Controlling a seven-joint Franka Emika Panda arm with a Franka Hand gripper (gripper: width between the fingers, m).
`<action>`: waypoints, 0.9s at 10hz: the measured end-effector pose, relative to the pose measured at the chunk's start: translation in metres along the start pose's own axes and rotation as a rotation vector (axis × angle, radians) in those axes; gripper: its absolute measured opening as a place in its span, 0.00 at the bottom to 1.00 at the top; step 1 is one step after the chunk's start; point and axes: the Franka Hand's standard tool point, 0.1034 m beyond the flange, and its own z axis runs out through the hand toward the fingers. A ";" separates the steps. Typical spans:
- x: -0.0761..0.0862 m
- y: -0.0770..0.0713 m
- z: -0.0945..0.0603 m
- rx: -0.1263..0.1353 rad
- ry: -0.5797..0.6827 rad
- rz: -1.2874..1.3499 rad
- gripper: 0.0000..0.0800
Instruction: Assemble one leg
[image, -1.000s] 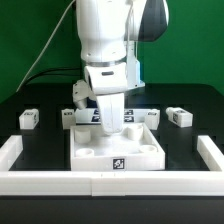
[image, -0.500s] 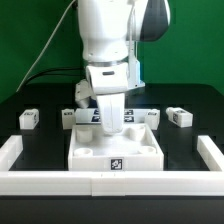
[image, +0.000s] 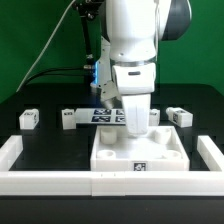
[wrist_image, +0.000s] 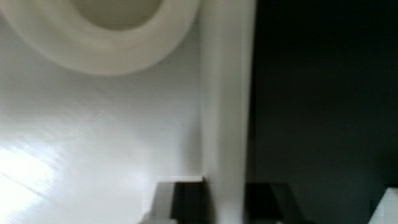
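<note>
Change since half a second ago: the gripper (image: 135, 128) and the large flat white square plastic panel with corner recesses (image: 160, 150) have both shifted toward the exterior view's right, together. This uncovers the thin white marker board (image: 105, 115) behind and to the exterior view's left of the jaws. Wrist view: the panel's raised white rim (wrist_image: 222, 100) runs straight between the two dark finger pads (wrist_image: 183, 200), with a round recess (wrist_image: 116, 25) on one side and the black table (wrist_image: 320, 100) on the other. Jaws read as clenched on that rim, and the joint travel supports this. The task's pieces are untouched: one small white block-like leg with a black-and-white tag (image: 180, 116) lies to the exterior view's right of the jaws, near but apart. Two more legs (image: 68, 118) (image: 28, 118) lie well apart on the other side. Judgement: this is panel repositioning, a preparatory step. No leg is lifted or seated yet, so the leg assembly itself has not begun.
</note>
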 end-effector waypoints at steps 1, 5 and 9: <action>0.011 0.005 0.000 -0.006 0.005 0.007 0.09; 0.030 0.018 -0.002 -0.021 0.012 0.001 0.09; 0.028 0.018 -0.002 -0.021 0.012 0.005 0.46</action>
